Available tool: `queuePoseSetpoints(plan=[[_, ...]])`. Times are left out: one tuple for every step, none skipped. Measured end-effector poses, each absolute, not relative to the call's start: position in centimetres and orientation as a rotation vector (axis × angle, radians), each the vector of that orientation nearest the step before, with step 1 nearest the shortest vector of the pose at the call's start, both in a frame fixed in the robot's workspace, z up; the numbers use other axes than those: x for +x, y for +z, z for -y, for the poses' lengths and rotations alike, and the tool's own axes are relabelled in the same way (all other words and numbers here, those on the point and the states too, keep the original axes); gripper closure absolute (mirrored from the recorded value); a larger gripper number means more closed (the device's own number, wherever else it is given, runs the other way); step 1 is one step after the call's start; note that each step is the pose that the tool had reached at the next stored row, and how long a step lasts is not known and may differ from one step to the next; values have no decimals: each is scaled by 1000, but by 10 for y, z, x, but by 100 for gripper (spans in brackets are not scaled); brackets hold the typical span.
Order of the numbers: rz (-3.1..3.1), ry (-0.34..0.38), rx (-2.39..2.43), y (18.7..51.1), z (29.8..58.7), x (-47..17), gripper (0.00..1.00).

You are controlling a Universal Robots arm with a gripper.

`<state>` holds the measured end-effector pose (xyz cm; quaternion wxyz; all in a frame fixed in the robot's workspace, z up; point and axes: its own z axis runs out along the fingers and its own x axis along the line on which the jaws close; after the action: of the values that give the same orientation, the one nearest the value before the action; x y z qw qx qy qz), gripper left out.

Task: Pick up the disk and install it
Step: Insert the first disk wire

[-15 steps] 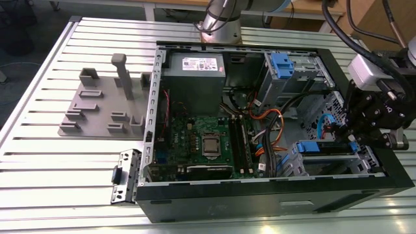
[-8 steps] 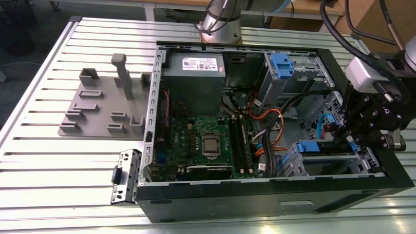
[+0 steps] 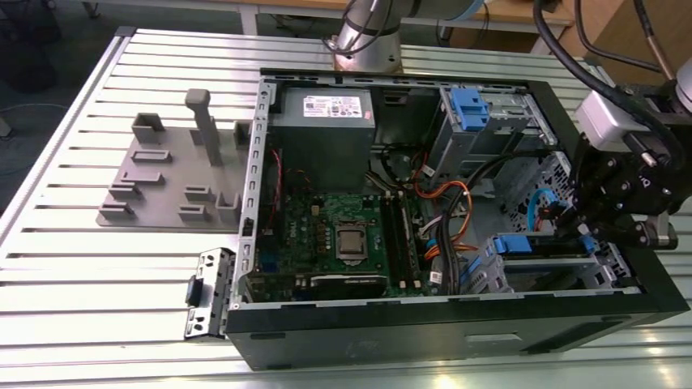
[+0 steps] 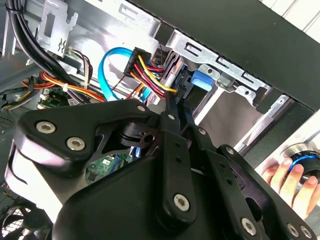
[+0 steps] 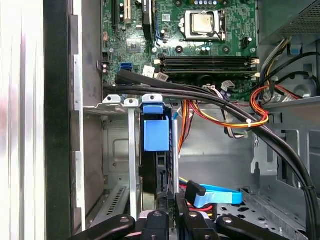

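Exterior view: the gripper sits at the right of the frame, inside the open case, at the cage in the lower right. The disk shows its blue bracket there.

Second wrist view: the fingers are narrow, closed on the disk's edge at upper centre. A hand rests at the lower right.

First wrist view: the disk stands upright in the cage, centre frame; the gripper clamps its lower end
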<state>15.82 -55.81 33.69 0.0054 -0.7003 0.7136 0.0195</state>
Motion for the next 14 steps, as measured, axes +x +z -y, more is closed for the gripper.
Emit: queuePoseSetpoints(plan=[[-2234, 61, -2192, 337, 558, 158, 82], [-2234, 61, -2192, 337, 558, 158, 82], [-2234, 61, -2193, 337, 557, 158, 82], [-2234, 61, -2193, 337, 557, 158, 82], [-2234, 61, -2193, 337, 557, 158, 84], [-2234, 61, -2193, 337, 557, 158, 84], [-2234, 61, -2193, 337, 557, 158, 84], [-2234, 61, -2193, 337, 557, 158, 84], [-2234, 60, -2193, 337, 557, 158, 84], [-2234, 60, -2193, 338, 557, 158, 84], [-2234, 60, -2193, 338, 558, 158, 84], [-2234, 60, -2193, 337, 560, 158, 84], [-2234, 60, -2193, 338, 561, 158, 84], [-2234, 60, -2193, 337, 562, 158, 84]])
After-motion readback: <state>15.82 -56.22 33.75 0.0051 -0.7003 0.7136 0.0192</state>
